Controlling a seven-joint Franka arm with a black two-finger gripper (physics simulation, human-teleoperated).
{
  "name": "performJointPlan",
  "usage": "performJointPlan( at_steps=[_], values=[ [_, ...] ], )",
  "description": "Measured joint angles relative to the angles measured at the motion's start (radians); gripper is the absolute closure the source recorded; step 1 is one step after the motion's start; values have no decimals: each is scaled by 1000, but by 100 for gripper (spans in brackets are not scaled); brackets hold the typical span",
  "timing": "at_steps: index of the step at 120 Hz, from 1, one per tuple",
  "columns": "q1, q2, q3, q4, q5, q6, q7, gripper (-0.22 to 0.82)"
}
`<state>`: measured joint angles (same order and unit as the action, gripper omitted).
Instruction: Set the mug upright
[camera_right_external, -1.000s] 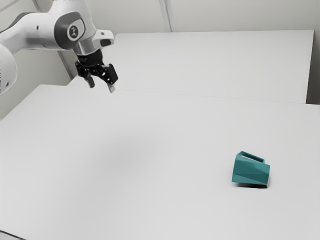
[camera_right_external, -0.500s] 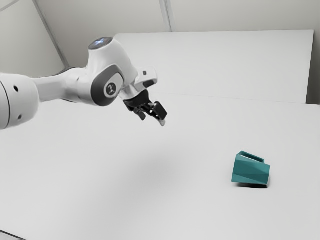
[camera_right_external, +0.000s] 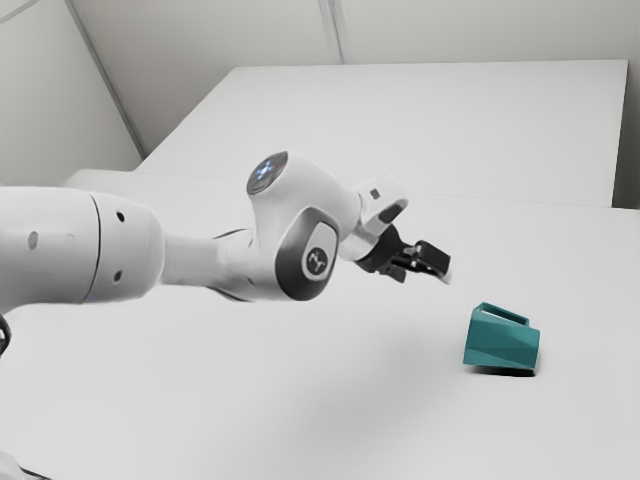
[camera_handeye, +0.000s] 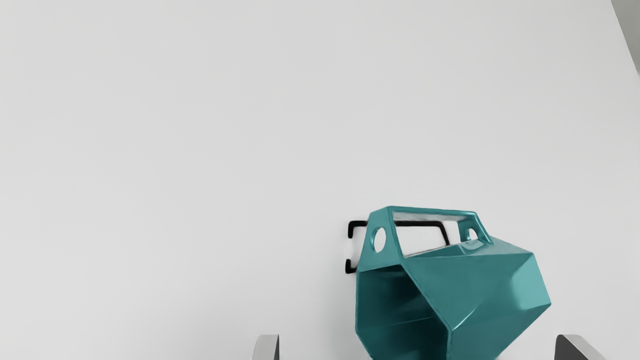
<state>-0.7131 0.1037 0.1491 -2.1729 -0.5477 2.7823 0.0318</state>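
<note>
My gripper (camera_right_external: 425, 275) hangs above the table in the exterior view, up and to the left of the teal mug (camera_right_external: 502, 340). The mug lies on its side on the white surface, its handle upward. In the wrist view the faceted mug (camera_handeye: 475, 290) shows its dark opening and its handle with round holes. The two fingertips of the gripper (camera_handeye: 417, 347) stand wide apart, the mug appearing between them in the picture, with neither finger touching it.
The white table (camera_right_external: 250, 400) spreads around the mug. Behind it, in the exterior view, rises a large white panel-like surface (camera_right_external: 430, 125). A thin black outline lies beside the mug's handle in the wrist view.
My arm has swept toward the exterior view's right and lower, bringing the gripper much closer to the mug. The mug has stayed where it was.
</note>
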Motion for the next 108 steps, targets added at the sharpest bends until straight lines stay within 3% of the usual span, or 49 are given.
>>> performJointPlan(
  at_steps=[36, 81, 108],
  values=[
    [-4, 2, -100, -88, -155, 41, -17, 0],
    [-2, 154, -103, 27, -186, 141, -12, 1],
    [-27, 192, -111, 60, -198, 172, -9, 1]
  ],
)
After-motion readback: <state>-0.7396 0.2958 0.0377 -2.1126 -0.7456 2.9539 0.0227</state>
